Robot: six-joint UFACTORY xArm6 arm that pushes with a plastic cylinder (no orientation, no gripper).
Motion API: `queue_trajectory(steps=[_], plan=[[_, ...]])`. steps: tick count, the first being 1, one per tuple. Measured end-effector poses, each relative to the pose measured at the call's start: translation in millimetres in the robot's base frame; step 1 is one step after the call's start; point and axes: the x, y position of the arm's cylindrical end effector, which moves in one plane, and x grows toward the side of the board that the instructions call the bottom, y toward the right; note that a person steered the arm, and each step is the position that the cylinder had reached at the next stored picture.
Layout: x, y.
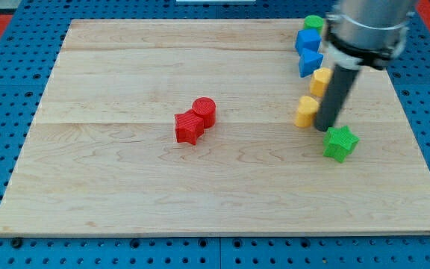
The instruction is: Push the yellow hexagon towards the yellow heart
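Two yellow blocks sit at the view's right. One yellow block [306, 110] lies just left of my rod; the other yellow block [320, 80] lies above it, partly behind the rod. I cannot tell which is the hexagon and which the heart. My tip [324, 128] rests on the board just right of and below the lower yellow block, close to touching it. A green star [340, 143] lies just below and right of the tip.
A blue block [310, 61], another blue block [307, 39] and a green block [313, 23] line up above the yellow ones. A red cylinder [204, 110] touches a red star-like block [189, 128] mid-board. The wooden board [125, 179] lies on blue pegboard.
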Motion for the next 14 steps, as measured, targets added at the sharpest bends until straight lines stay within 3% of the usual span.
queue_trajectory(steps=[2, 4, 5, 6, 7, 8, 9, 10, 11, 12, 13, 14], plan=[[-114.1, -125.0], [-29.4, -18.9], [-41.7, 64.6], [-67.6, 112.0], [-118.8, 80.0], [-115.8, 32.1], [-96.6, 58.6], [-114.7, 95.3], [-71.1, 109.6], [-46.5, 80.6], [-87.3, -8.9], [-155.3, -42.4]])
